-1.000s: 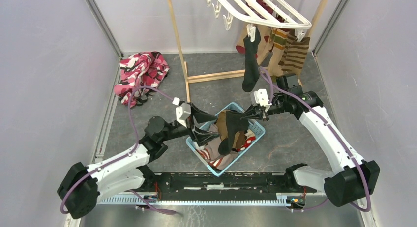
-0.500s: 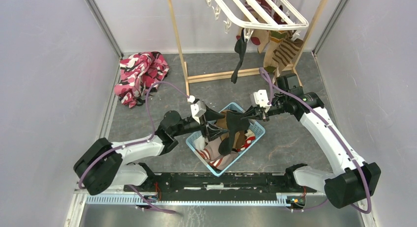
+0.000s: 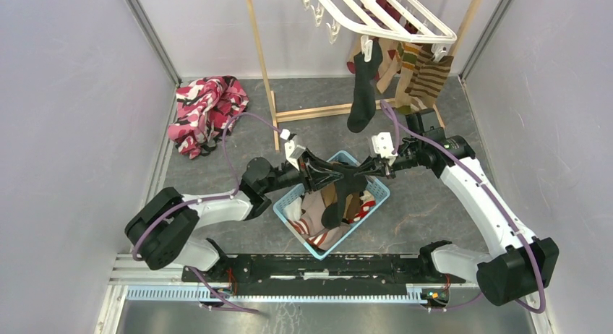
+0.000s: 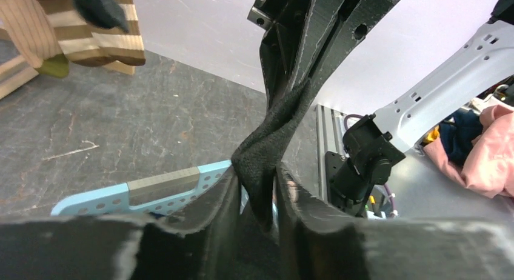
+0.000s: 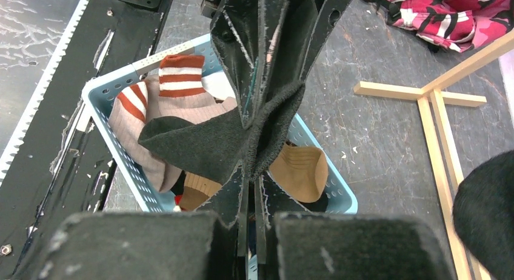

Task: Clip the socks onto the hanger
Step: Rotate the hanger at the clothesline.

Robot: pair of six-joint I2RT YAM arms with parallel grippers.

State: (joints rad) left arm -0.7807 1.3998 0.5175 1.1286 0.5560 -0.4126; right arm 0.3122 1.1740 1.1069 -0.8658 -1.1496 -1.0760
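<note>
A black sock (image 3: pixel 345 182) hangs over the light blue basket (image 3: pixel 361 220), stretched between my two grippers. My right gripper (image 3: pixel 370 168) is shut on its cuff; the right wrist view shows the fabric (image 5: pixel 206 146) pinched at the fingertips of that gripper (image 5: pixel 253 171). My left gripper (image 3: pixel 329 176) is closing on the same sock from the left, and the twisted fabric (image 4: pixel 273 134) fills the gap between that gripper's (image 4: pixel 257 178) fingers. More socks (image 5: pixel 176 86) lie in the basket. The white hanger (image 3: pixel 405 23) is at the top right, with a black sock (image 3: pixel 361 88) and striped socks (image 3: pixel 426 77) clipped to it.
A thin wooden stand (image 3: pixel 264 66) holds the hanger, and its foot bar runs across the floor behind the basket. A pink, red and black cloth (image 3: pixel 209 110) lies at the back left. Grey walls close in on both sides.
My left arm has swung right from the basket's left side to the black sock in my right gripper, and its jaws are closing on it. The right gripper held still. The clipped socks swung.
</note>
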